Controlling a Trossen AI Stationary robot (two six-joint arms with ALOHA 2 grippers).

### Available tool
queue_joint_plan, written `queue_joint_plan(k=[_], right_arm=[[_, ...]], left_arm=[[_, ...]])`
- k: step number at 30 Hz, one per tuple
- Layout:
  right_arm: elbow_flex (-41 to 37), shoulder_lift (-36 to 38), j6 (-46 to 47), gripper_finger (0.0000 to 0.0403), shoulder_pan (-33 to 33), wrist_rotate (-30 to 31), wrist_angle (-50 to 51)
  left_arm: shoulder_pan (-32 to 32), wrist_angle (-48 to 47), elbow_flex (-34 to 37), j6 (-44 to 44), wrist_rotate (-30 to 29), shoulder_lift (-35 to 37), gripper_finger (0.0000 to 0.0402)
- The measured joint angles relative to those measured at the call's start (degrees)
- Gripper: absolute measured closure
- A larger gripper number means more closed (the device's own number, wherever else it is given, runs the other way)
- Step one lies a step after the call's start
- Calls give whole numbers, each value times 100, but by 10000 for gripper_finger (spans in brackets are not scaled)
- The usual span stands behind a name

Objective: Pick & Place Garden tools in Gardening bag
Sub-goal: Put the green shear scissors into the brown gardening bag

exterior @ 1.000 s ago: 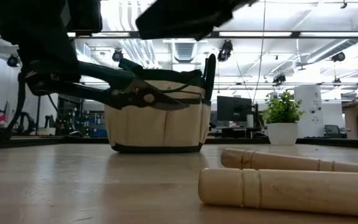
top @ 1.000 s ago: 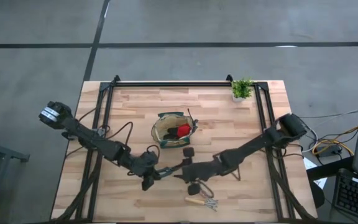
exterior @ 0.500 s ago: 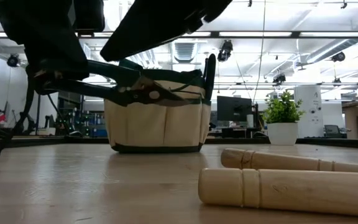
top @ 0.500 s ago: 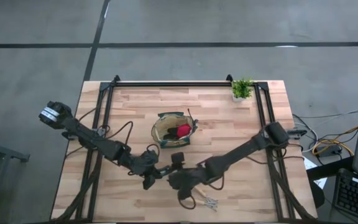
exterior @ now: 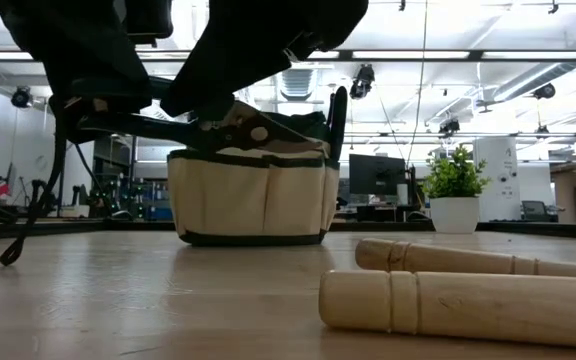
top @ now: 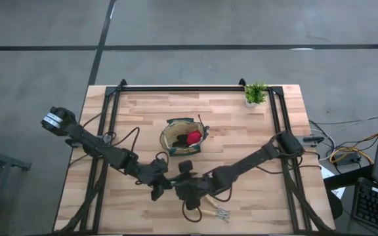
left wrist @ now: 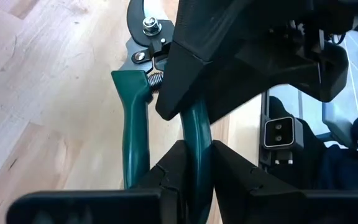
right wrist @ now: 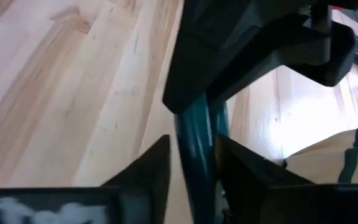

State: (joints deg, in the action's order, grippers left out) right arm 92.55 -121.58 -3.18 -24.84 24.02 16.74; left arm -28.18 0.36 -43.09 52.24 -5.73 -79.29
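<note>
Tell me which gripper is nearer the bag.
Right, narrowly. The right gripper sits just in front of the bag; the left gripper sits farther to the side. The left clamps the shears; the right is still closing on them.

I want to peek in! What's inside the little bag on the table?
From above, the gardening bag holds something red beside something dark, probably a glove. Its canvas walls hide anything deeper down, so what else is inside cannot be told.

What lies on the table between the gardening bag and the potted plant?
Nothing: in the high view the wood between the gardening bag and the potted plant is bare. The low view agrees.
</note>
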Motion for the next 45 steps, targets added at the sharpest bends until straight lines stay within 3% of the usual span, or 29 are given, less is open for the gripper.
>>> queue_joint_plan(k=[4,13,25,28,33,38,45], right_arm=[[2,0,-24,352,0,-64,82],[5,22,157,353,-1,-156,166],[-15,4,562,353,-2,-306,839],[-15,43,558,353,-40,-301,803],[-15,192,433,353,-69,-200,799],[-33,464,67,353,-74,-134,345],[-57,738,-514,353,-49,-482,-193]], left_arm=[[0,12,0,-102,26,0,344],[-4,114,-14,-441,21,20,323],[-126,325,-81,-2129,-446,682,248],[-372,284,-78,-2560,-881,836,239],[-964,280,-68,-3421,-2292,1094,237],[-1491,318,-46,-3807,-3326,1202,236],[-1946,371,200,-3815,-4020,1218,236]])
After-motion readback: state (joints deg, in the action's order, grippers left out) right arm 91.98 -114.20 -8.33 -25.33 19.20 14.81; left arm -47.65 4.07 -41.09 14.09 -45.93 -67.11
